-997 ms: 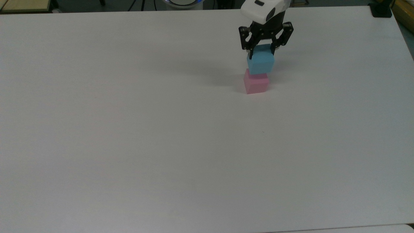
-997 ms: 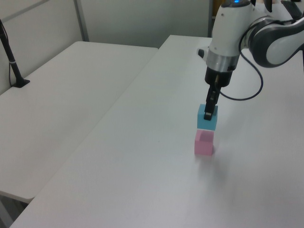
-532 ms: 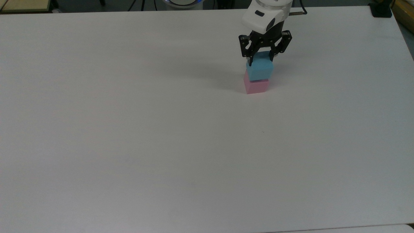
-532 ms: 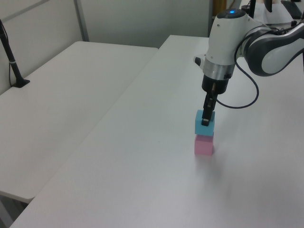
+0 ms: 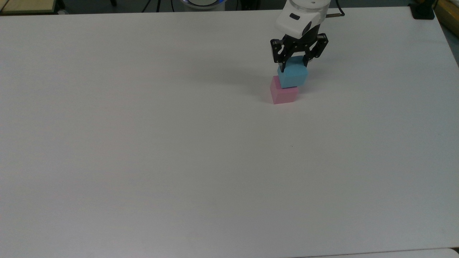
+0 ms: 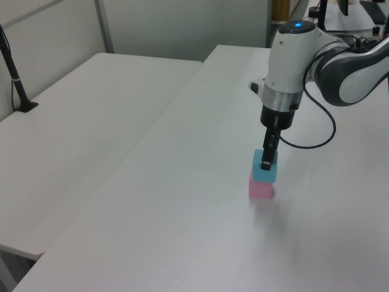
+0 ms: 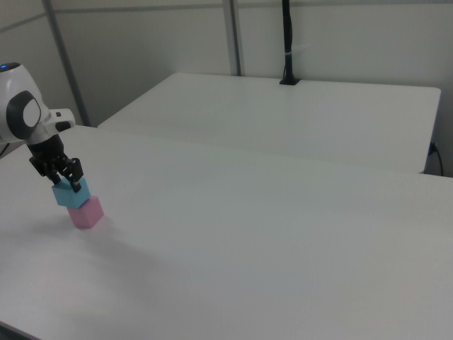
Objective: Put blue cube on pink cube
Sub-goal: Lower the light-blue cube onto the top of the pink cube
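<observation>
The gripper (image 5: pixel 294 66) is clenched on the blue cube (image 5: pixel 293 76), which sits on or just above the pink cube (image 5: pixel 283 94) on the white table (image 5: pixel 143 143), overhanging toward the top view's upper right rather than square on it. If the fingers release with this offset, the blue cube could tip off the pink cube; a dragging finger could also shove both.

A broad white tabletop (image 5: pixel 179 161) adjoins a second white table (image 6: pixel 73 134); pale partition walls (image 7: pixel 177 42) stand behind.
</observation>
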Robot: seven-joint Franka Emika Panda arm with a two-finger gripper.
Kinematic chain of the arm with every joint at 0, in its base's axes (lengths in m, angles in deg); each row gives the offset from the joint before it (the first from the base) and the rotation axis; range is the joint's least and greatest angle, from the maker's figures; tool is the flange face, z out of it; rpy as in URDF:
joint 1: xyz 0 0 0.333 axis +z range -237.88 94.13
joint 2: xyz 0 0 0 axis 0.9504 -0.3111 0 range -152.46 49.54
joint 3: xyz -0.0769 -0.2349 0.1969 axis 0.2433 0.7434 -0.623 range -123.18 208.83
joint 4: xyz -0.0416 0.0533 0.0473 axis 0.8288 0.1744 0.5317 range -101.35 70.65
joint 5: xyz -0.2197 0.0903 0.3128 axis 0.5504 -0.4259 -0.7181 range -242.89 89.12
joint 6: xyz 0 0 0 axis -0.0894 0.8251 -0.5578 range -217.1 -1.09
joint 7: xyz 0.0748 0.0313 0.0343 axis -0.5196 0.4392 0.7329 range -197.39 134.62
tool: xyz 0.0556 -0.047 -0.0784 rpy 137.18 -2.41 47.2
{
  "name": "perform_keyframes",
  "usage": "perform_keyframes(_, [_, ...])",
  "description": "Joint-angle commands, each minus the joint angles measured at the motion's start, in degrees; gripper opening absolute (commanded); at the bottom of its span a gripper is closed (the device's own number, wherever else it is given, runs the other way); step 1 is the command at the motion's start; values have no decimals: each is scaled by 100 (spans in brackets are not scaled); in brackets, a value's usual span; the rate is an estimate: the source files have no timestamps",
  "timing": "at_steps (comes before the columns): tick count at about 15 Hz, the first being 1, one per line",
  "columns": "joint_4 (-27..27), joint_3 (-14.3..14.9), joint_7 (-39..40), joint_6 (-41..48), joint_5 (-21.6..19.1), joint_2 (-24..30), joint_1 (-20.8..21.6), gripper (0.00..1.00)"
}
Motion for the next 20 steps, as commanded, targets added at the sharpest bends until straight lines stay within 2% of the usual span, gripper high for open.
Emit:
perform_keyframes(1, [-114,54,-174,-184,225,53,24,40])
perform_keyframes(8, [-105,54,-182,-299,348,44,-2,42])
perform_keyframes(10, [-105,54,-182,-342,366,-17,-2,49])
perform_keyframes(11, [-97,54,-182,-351,366,-43,-11,60])
perform_keyframes(12, [-97,54,-182,-351,366,-52,-11,76])
perform_keyframes(14, [-97,54,-182,-351,401,-61,-28,79])
perform_keyframes(16, [-97,54,-182,-351,410,-61,-64,93])
perform_keyframes(20, [-79,63,-182,-334,410,-44,-90,100])
